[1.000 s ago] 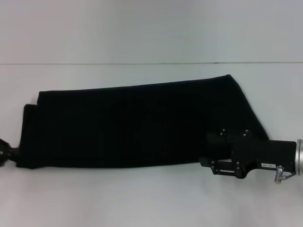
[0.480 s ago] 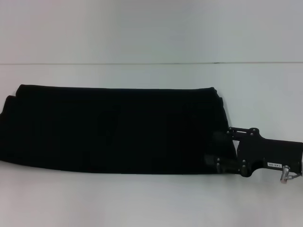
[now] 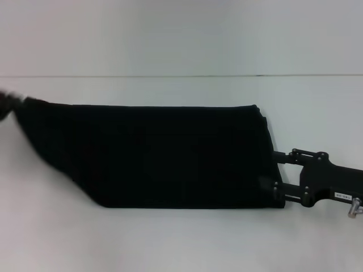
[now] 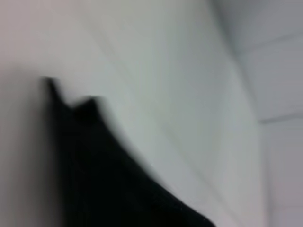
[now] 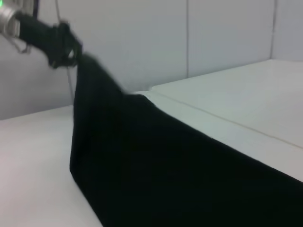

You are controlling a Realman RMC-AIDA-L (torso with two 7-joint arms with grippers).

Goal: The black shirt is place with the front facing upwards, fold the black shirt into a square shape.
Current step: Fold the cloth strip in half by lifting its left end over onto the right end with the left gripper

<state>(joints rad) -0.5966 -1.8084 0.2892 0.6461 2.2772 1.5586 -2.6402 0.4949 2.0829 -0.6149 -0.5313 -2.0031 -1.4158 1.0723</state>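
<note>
The black shirt (image 3: 170,156) is a long folded band lying across the white table (image 3: 170,243), plain black side up. My left gripper (image 3: 5,103) is at the far left edge of the head view, shut on the shirt's left corner. In the right wrist view the left gripper (image 5: 71,49) holds that corner up in the air, and the black shirt (image 5: 142,161) slopes down from it to the table. The left wrist view shows only a blurred edge of the black shirt (image 4: 94,179). My right gripper (image 3: 276,177) sits low at the shirt's right end, open, its two finger bars far apart.
A seam line (image 3: 170,76) runs across the white table behind the shirt. A pale wall with panel joints (image 5: 188,38) stands beyond the table in the right wrist view.
My left gripper has swung from the near left corner up and back, lifting the shirt's left end off the table. The right gripper has slid rightward to the shirt's right edge.
</note>
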